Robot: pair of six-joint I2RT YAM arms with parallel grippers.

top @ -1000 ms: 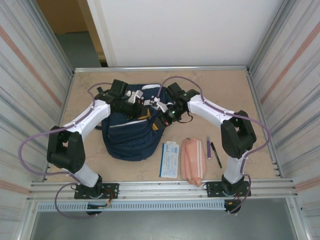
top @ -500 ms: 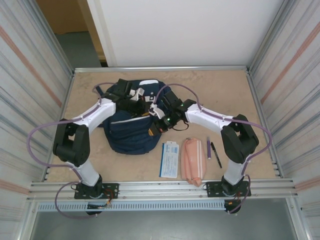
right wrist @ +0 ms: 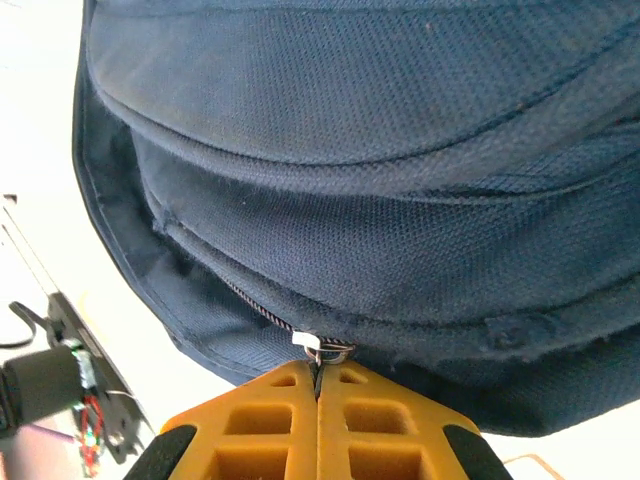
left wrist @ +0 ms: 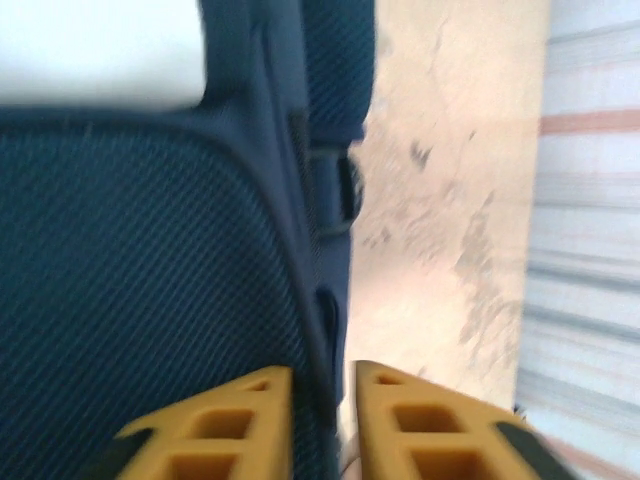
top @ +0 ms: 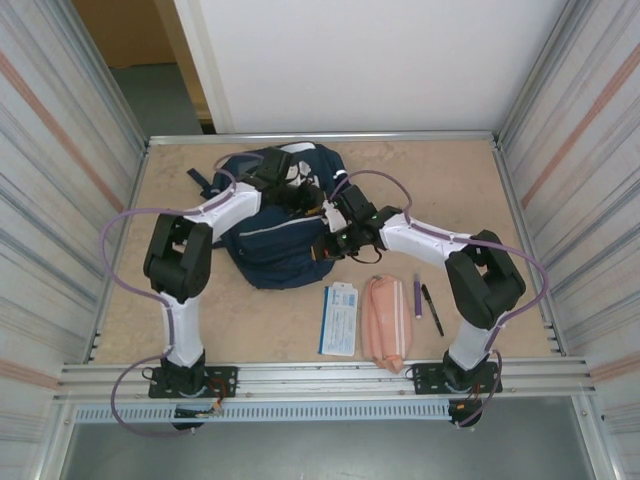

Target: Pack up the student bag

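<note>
Toward the far middle of the table (top: pixel 450 190), the student bag (top: pixel 270 250) lies in a slumped navy heap. Both my arms reach in over it and cover much of its top.

My right claw (right wrist: pixel 318 372) is pressed fully together on the small metal zip pull (right wrist: pixel 322 347) at a lower seam of the bag. The zip's track runs off to the left and slips out of sight under a fold.

My left claw (left wrist: pixel 322 415) is blurred. Its orange fingers stand a narrow way apart, with the bag's dark edge seam lying between them and bare table just beside. A white patch (left wrist: pixel 100 50) on the bag is cut off by the top of that view.

Nearer, to the right of the bag, lie a pale blue book (top: pixel 339 320), a pink pouch (top: pixel 385 320), a purple pen (top: pixel 417 297) and a black pen (top: pixel 432 309). The book's cover carries print, but it is too small for me to read.
</note>
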